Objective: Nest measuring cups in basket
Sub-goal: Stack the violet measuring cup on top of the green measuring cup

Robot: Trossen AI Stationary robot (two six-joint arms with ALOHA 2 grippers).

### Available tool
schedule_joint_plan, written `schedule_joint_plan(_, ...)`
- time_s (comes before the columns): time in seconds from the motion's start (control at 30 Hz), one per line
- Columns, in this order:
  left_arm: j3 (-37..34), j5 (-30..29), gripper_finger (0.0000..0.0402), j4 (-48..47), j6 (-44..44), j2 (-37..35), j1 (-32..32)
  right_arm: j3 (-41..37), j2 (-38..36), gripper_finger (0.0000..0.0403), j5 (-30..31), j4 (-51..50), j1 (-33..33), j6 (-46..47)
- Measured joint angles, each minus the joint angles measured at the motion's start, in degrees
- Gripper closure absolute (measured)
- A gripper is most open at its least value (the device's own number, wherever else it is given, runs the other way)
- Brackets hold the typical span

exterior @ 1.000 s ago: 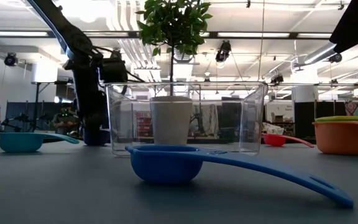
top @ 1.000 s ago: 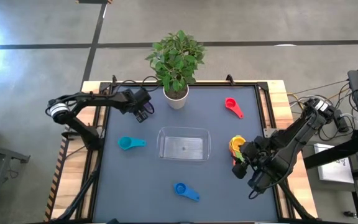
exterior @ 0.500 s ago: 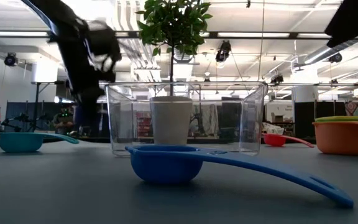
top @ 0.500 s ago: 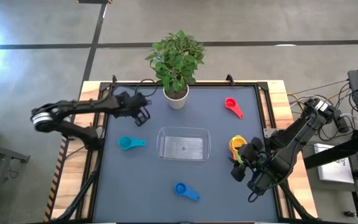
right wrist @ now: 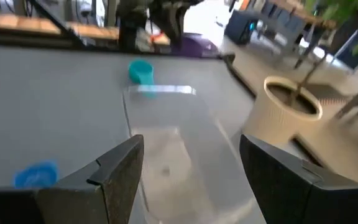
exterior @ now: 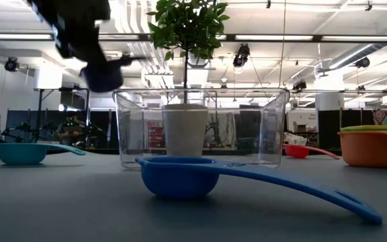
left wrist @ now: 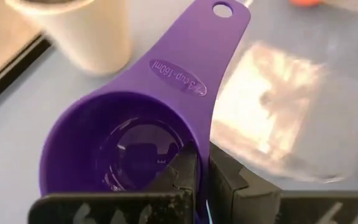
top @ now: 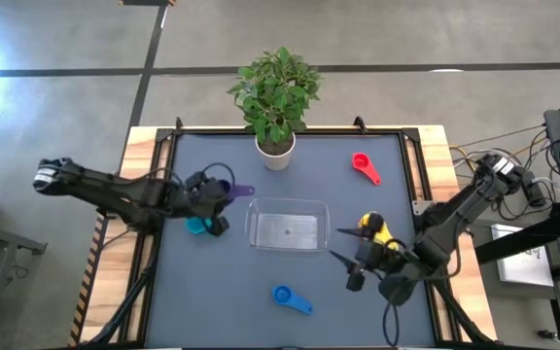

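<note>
While the blue cup (top: 291,298) waits near the table's front edge, the right gripper (top: 358,269), fingers spread and empty, hovers beside the basket (top: 287,227). Just left of the basket, the left gripper (top: 209,197) pinches the purple cup's (top: 233,192) rim. It should clear the basket wall, level the cup, then release low.
</note>
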Motion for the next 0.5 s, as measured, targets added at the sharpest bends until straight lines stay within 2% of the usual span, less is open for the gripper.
schedule_joint_plan(0.13,6.95,-1.72,0.0401,-0.53,0.74,5.25,-3.96,0.00,-0.09,0.0147,-2.58,8.29,-3.77,-9.02)
schedule_joint_plan(0.33,16.54,-2.60,0.0401,-2.21,5.91,16.64,-5.83,0.07,0.27,0.0147,-12.65,21.10,-10.50,-20.55)
schedule_joint_plan(0.5,23.34,-2.99,0.0401,-4.69,8.47,24.20,-6.04,0.07,0.35,0.0147,-15.04,23.19,-13.16,-26.42)
